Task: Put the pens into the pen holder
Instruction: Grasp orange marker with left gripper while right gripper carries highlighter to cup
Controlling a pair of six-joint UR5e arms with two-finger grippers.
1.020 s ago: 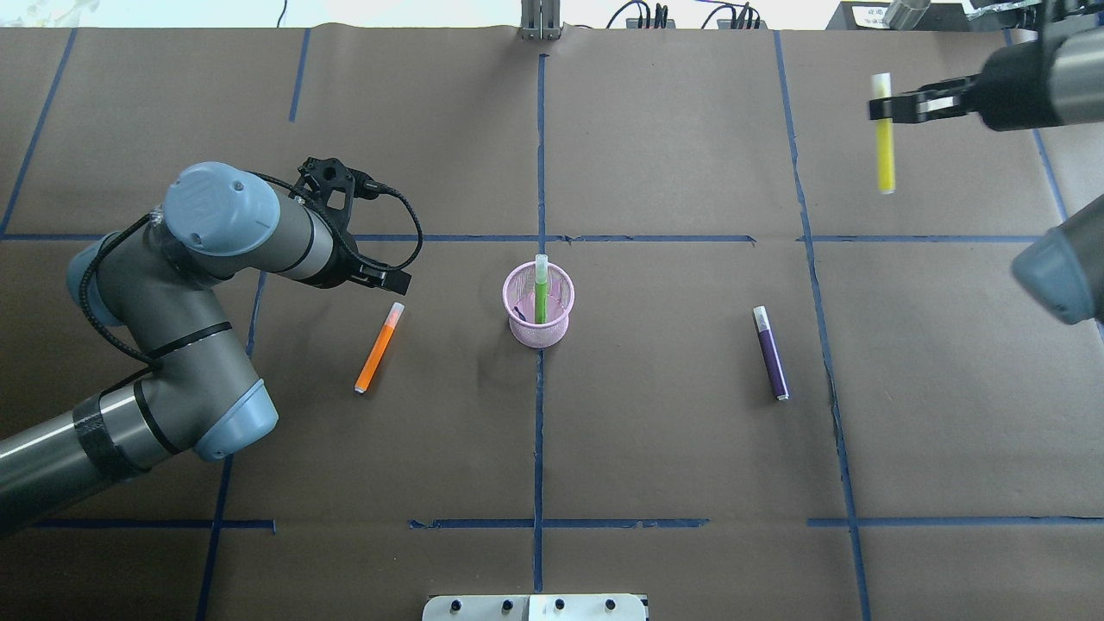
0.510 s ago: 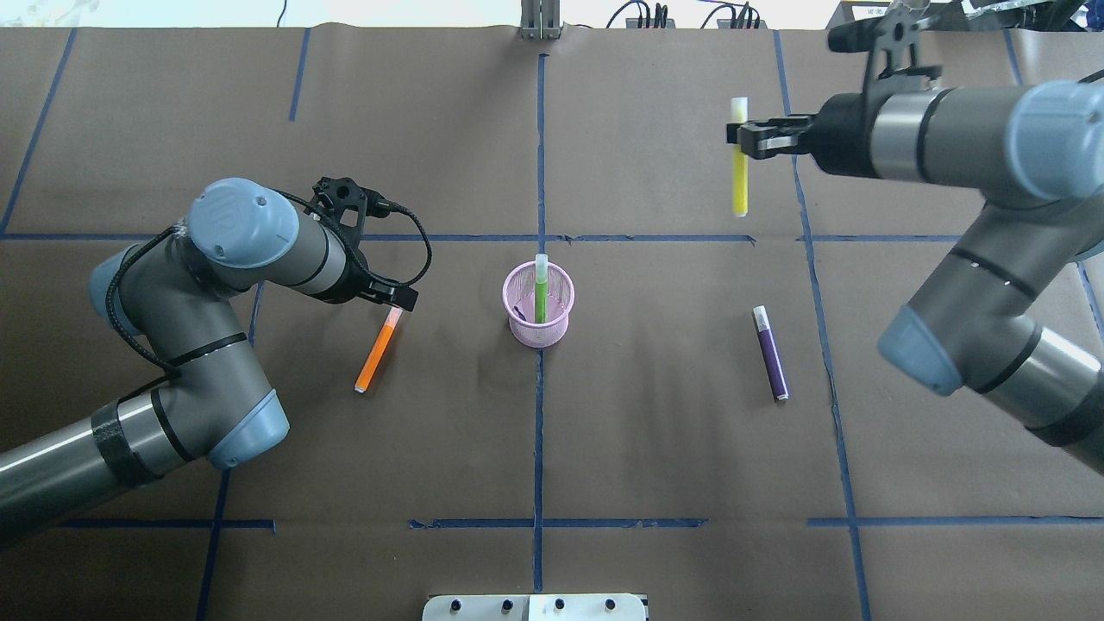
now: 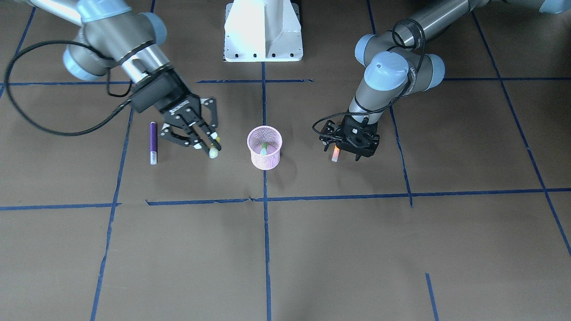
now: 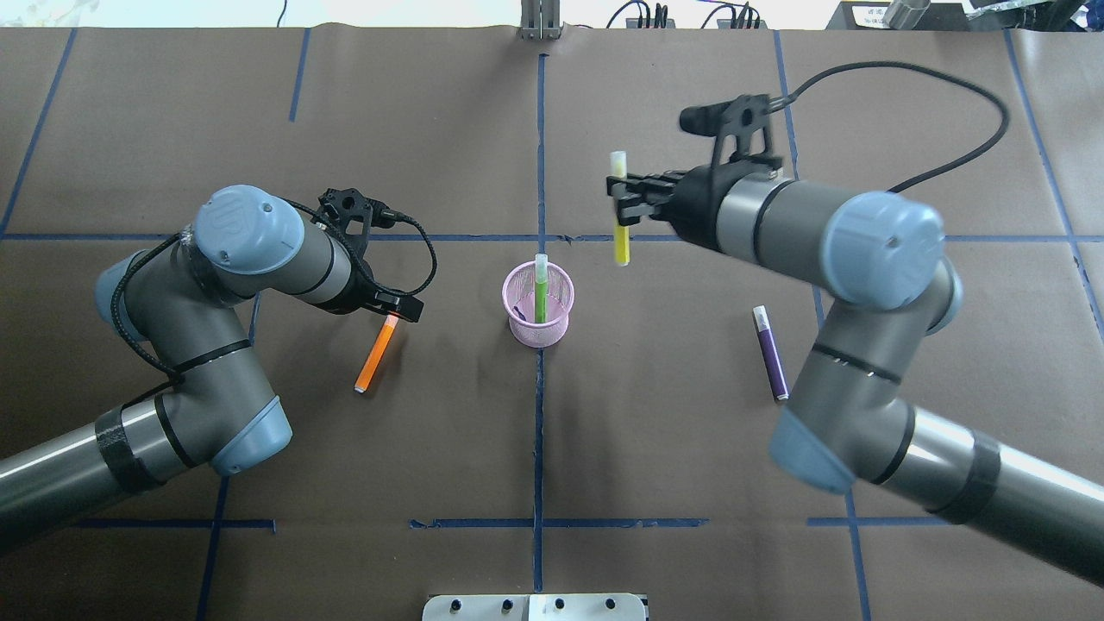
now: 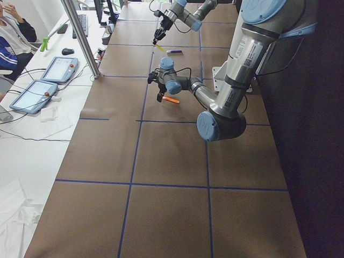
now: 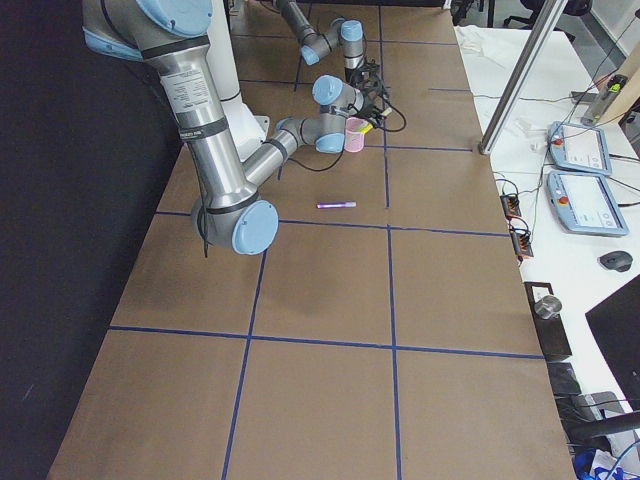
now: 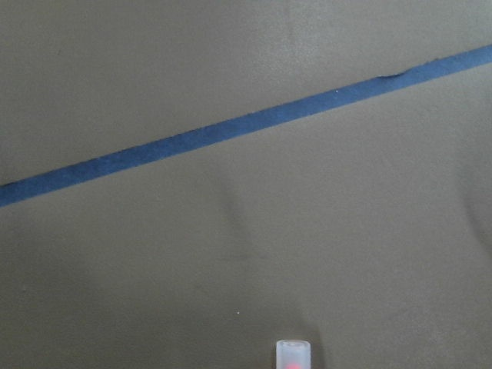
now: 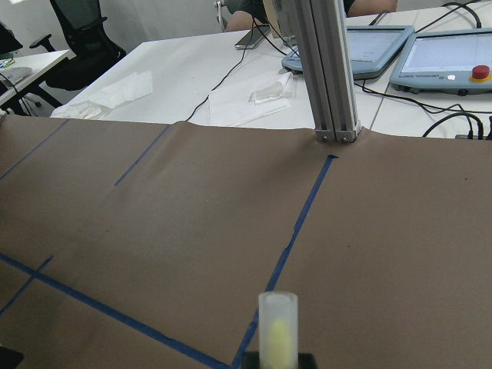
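Note:
The pink mesh pen holder [image 4: 521, 332] [image 3: 255, 160] stands at the table's middle with a green pen [image 4: 541, 293] upright in it. My right gripper [image 4: 618, 191] [image 3: 211, 146] is shut on a yellow pen [image 4: 620, 237] [image 8: 277, 330], which hangs slanted in the air just right of and beyond the cup. My left gripper [image 4: 398, 309] [image 3: 351, 150] is open, low over the cap end of the orange pen [image 4: 373, 362] [image 7: 293, 354] lying left of the cup. A purple pen [image 4: 770, 352] [image 3: 153, 141] lies on the table to the right, partly beside my right forearm.
Blue tape lines [image 4: 538, 431] cross the brown table cover. A metal post [image 8: 327, 77] stands at the far edge, and the robot's white base [image 3: 263, 31] at the near edge. Beyond the far edge are tablets [image 6: 575, 150], cables and a seated person [image 5: 11, 32].
My right arm swung left from the far right corner toward the cup, carrying the yellow pen. My left gripper moved down and right onto the orange pen's cap end.

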